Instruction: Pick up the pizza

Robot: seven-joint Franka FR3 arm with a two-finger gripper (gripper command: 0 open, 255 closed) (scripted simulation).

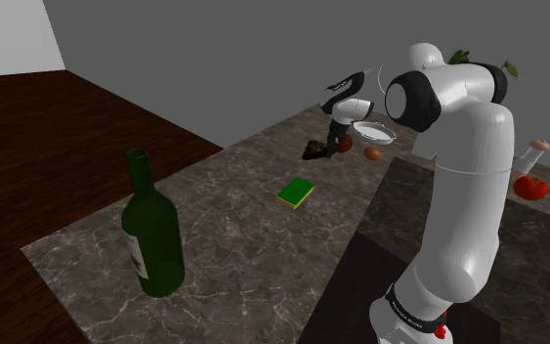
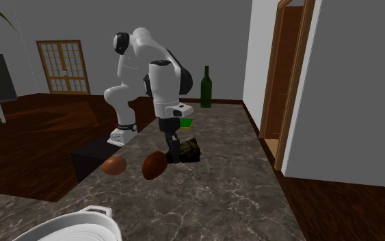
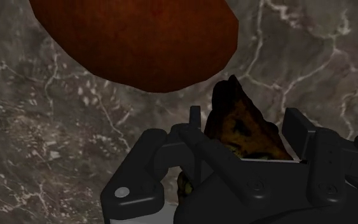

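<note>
The pizza [image 3: 233, 105] is a dark, browned triangular slice. It sits between my two black fingers, which stand apart at its sides, so my gripper [image 3: 244, 130] is still open around it. In the second exterior view the gripper [image 2: 175, 149] points down at the marble counter [image 2: 239, 185] with the slice [image 2: 189, 149] at its tip, at or just above the surface. From the shoulder view the slice [image 1: 314, 150] shows dark below the gripper [image 1: 333, 139], far across the counter.
A brown rounded object [image 2: 154, 165] lies right beside the gripper, a second one [image 2: 114, 165] further off. A white bowl [image 1: 374, 133], a green block [image 1: 296, 193], a green bottle [image 1: 152, 230], a tomato [image 1: 530, 187] and a pale bottle [image 1: 529, 154] also stand on the counter.
</note>
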